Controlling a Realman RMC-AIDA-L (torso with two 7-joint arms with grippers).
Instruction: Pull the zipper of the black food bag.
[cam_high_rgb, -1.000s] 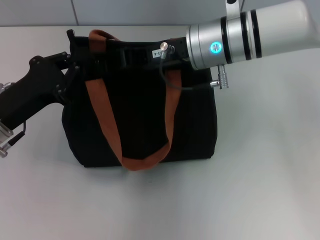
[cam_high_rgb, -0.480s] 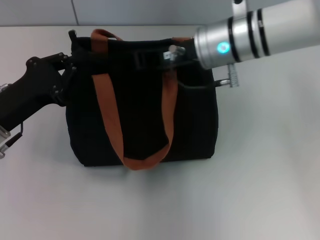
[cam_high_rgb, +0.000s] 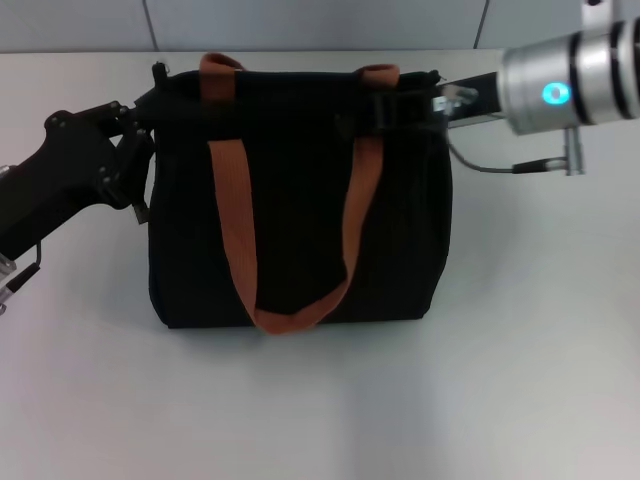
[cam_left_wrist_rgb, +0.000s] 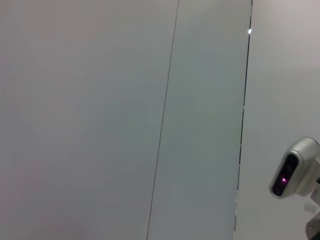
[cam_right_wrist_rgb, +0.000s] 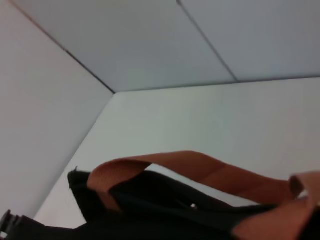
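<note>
The black food bag (cam_high_rgb: 290, 230) stands upright on the white table, one of its two orange-brown handles (cam_high_rgb: 232, 220) hanging down the front. My left gripper (cam_high_rgb: 142, 150) is clamped on the bag's upper left corner. My right gripper (cam_high_rgb: 388, 108) lies along the top edge near the right end, shut on the zip track. The zipper pull is not between its fingers. The right wrist view shows the bag's top (cam_right_wrist_rgb: 150, 207) and an orange handle (cam_right_wrist_rgb: 195, 167). The left wrist view shows no bag.
The white table (cam_high_rgb: 540, 330) stretches in front of and to the right of the bag. Grey wall panels (cam_high_rgb: 320, 22) run behind it. A cable (cam_high_rgb: 480, 165) loops under my right wrist. The left wrist view shows wall panels and a small grey camera-like device (cam_left_wrist_rgb: 295, 167).
My right gripper has slid along the bag's top edge from near the middle to the right end. The bag has shifted slightly right and its top has straightened. The left gripper has kept its hold.
</note>
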